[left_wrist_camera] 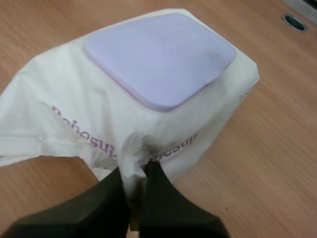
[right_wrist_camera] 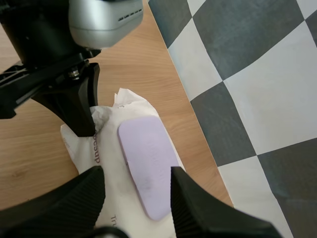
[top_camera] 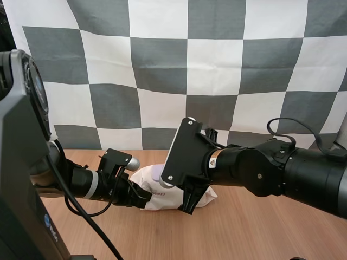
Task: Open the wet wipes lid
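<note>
A white pack of wet wipes (top_camera: pixel 154 196) lies on the wooden table, its lavender lid (left_wrist_camera: pixel 161 59) flat and closed on top. My left gripper (left_wrist_camera: pixel 133 186) is shut on a fold of the wrapper at the pack's end, pinching the film between its tips. It shows in the high view as the left gripper (top_camera: pixel 140 198) at the pack's left end. My right gripper (right_wrist_camera: pixel 137 198) stands open just above the pack, and its ribbed fingers (right_wrist_camera: pixel 84 196) straddle one end of the lid (right_wrist_camera: pixel 148 166). In the high view the right gripper (top_camera: pixel 190 203) hangs over the pack's right part.
The wooden table (top_camera: pixel 255 233) stretches bare to the front and right of the pack. A small round metal-rimmed hole (left_wrist_camera: pixel 293 22) sits in the tabletop beyond the pack. My right arm's bulky forearm (top_camera: pixel 282 173) reaches in from the right.
</note>
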Motion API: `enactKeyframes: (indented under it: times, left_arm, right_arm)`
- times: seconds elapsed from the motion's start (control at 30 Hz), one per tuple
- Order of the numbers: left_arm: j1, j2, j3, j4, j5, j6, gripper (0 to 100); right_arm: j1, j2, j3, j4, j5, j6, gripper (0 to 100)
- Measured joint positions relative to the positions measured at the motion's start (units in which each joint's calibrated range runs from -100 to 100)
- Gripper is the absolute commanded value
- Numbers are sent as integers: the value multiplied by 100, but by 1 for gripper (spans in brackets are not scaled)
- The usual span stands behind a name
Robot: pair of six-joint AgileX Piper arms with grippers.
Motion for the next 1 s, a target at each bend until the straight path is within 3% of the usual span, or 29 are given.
enactKeyframes:
  times: [0.37, 0.6, 0.8, 0.87, 1.0]
  left_arm:
    - [51, 0, 0, 876, 999, 0, 0]
    - [51, 0, 0, 958, 1056, 0, 0]
    - [51, 0, 0, 970, 1056, 0, 0]
    - [51, 0, 0, 970, 1076, 0, 0]
    - [51, 0, 0, 970, 1076, 0, 0]
  right_arm:
    - [0, 1035, 12, -1154, -58, 0, 68]
    - [0, 1353, 12, -1730, -424, 0, 67]
    - [0, 1353, 12, -1729, -651, 0, 51]
    - [0, 1353, 12, -1729, -651, 0, 54]
    - [0, 1353, 27, -1729, -490, 0, 69]
